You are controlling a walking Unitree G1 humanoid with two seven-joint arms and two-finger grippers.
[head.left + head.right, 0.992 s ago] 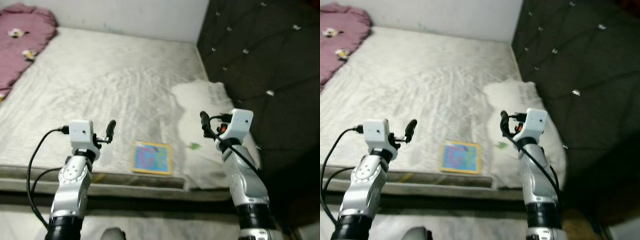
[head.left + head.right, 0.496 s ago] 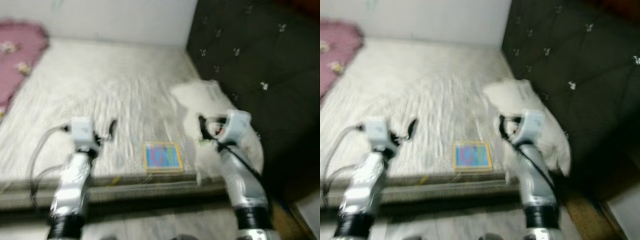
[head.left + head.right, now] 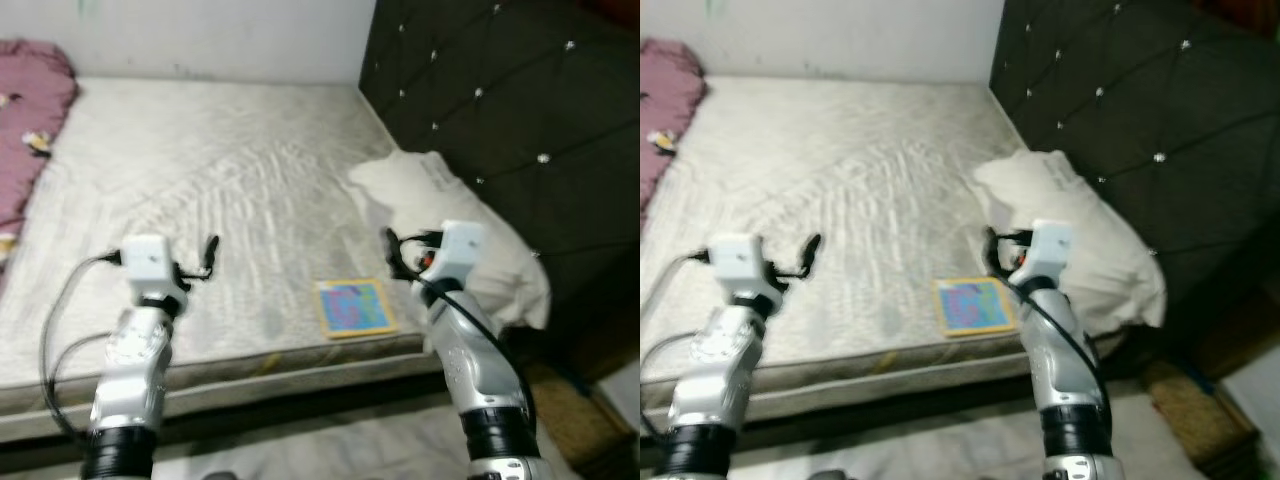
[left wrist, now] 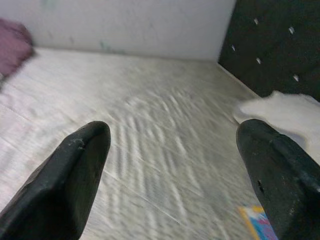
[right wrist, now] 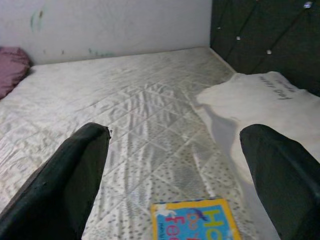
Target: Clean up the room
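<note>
A colourful book (image 3: 355, 307) lies flat near the front edge of the bed (image 3: 200, 170), low and right of centre in the head views, just beside a white pillow (image 3: 460, 235) that leans against the dark tufted headboard (image 3: 520, 110) on the right. The left gripper (image 4: 172, 180) hovers over the mattress at lower left and the right gripper (image 5: 175, 175) hangs above the book at lower right, each with its jaws spread wide and holding nothing. A pink blanket (image 3: 30, 130) is bunched at the far left edge of the frame.
</note>
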